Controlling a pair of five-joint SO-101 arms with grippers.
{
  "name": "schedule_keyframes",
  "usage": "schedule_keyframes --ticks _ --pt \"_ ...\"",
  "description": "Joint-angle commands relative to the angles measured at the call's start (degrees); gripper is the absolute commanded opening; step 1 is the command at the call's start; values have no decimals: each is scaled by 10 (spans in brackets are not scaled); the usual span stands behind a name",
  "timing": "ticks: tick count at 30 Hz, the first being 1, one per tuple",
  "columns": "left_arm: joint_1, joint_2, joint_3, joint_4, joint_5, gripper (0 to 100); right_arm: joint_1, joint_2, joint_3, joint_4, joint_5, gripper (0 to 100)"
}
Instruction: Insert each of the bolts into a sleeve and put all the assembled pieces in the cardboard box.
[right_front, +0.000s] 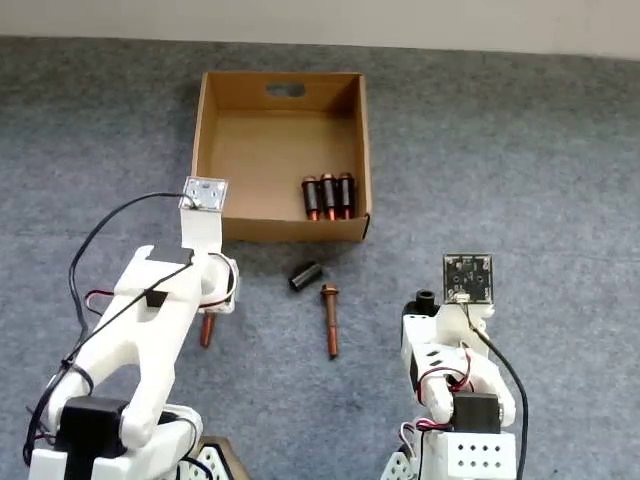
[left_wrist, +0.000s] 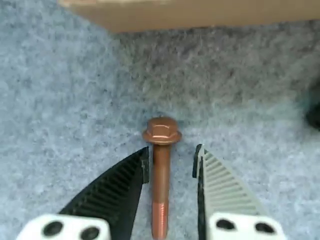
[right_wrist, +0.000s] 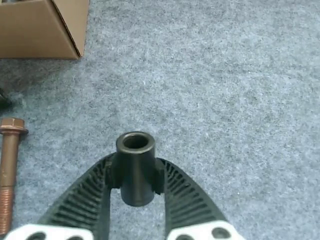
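Our left gripper (left_wrist: 171, 159), jaws apart, straddles a bolt (left_wrist: 161, 167) lying just in front of the box (left_wrist: 190, 12); our right gripper (right_wrist: 135, 174), off the box's corner, is clamped on a sleeve (right_wrist: 136, 167). We should close squarely on the shank, so the bolt lifts without tilting.

We are finding no text, label, brand, number or sign that can be read anywhere; the box (right_front: 285, 228) walls are showing plain cardboard.
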Motion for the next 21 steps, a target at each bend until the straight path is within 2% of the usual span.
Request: schedule_keyframes --ticks 1,7,10,12,15,21 --pt "6 -20 -2 -10 -3 153 6 -7 -5 0 -1 6" --pt "4 41 -29 -6 -2 154 6 -7 -5 0 -1 6" --pt "4 95 -83 40 -1 152 6 -7 -5 0 -1 6" --pt "7 121 -106 57 0 114 6 -7 -5 0 -1 6" --pt "7 142 -125 61 0 0 6 -7 -5 0 -1 6" --pt "5 131 -125 65 1 7 6 -7 -5 0 -1 6"
